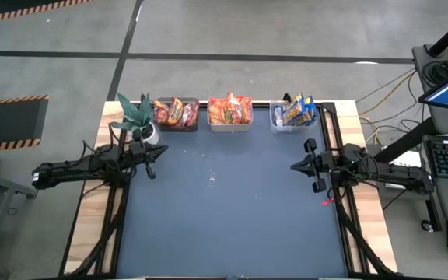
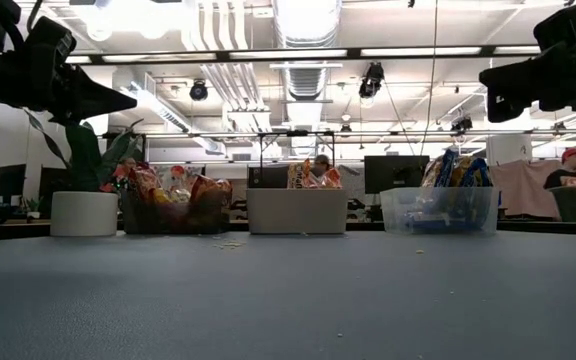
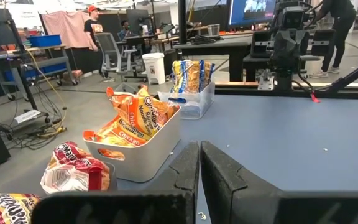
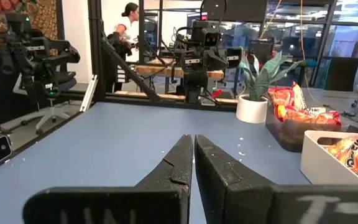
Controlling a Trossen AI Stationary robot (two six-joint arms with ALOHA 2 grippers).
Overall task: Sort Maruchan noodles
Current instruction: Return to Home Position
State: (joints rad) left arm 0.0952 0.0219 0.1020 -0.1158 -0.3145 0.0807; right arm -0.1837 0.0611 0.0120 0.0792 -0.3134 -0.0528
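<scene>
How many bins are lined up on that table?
3, along the far edge: a dark bin beside the potted plant, a white bin in the middle, a clear bin on the right. None looks hidden.

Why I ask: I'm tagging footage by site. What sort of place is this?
Probably a robotics lab in an open workshop-office: exposed ducts overhead, desk monitors and an office chair behind the table, hazard striping on the floor. The left gripper and right gripper wait at the table's sides.
</scene>
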